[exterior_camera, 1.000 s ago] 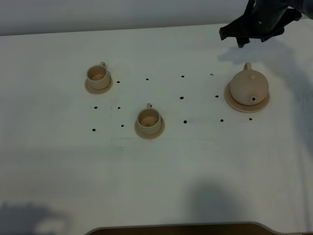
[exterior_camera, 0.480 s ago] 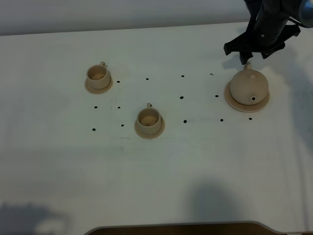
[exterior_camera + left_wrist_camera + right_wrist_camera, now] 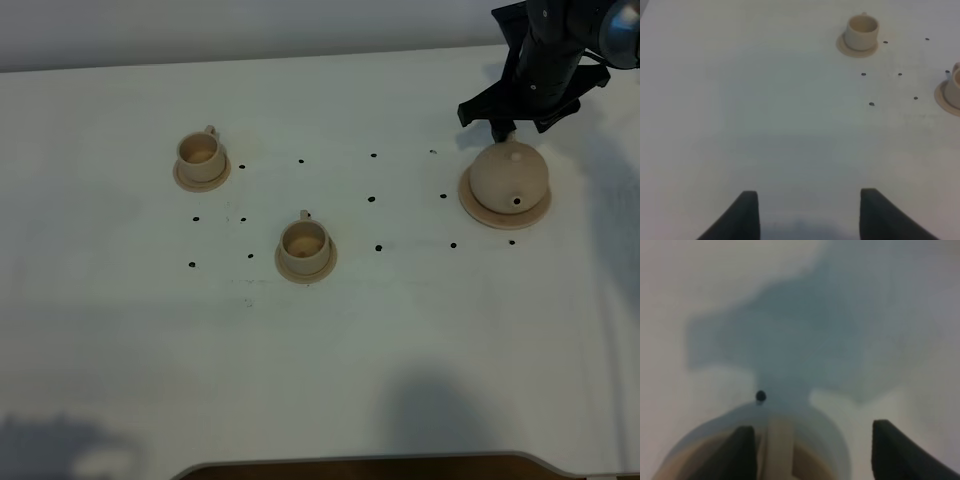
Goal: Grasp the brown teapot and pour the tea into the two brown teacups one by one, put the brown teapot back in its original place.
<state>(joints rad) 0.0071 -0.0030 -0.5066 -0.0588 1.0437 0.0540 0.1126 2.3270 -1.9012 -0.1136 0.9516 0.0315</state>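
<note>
The brown teapot (image 3: pixel 510 178) sits on its wide round saucer (image 3: pixel 480 208) at the right of the table. My right gripper (image 3: pixel 512 124) hangs open right behind it, at the handle end. In the right wrist view the loop handle (image 3: pixel 780 442) stands between the dark fingers (image 3: pixel 740 452), nearer one of them, and the right gripper (image 3: pixel 812 452) is not closed on it. One brown teacup (image 3: pixel 200 153) stands on its saucer at the left, the other teacup (image 3: pixel 303 242) near the middle. My left gripper (image 3: pixel 807 215) is open over bare table, far from the teacup (image 3: pixel 862 31).
Small black dots (image 3: pixel 371 199) mark the white table between the cups and the teapot. The table's far edge runs just behind the right arm (image 3: pixel 550 50). A second cup's saucer (image 3: pixel 946 97) shows at the left wrist view's border.
The right gripper has dropped and come forward from behind the teapot to its handle end, still open. Teapot and cups have not moved.
</note>
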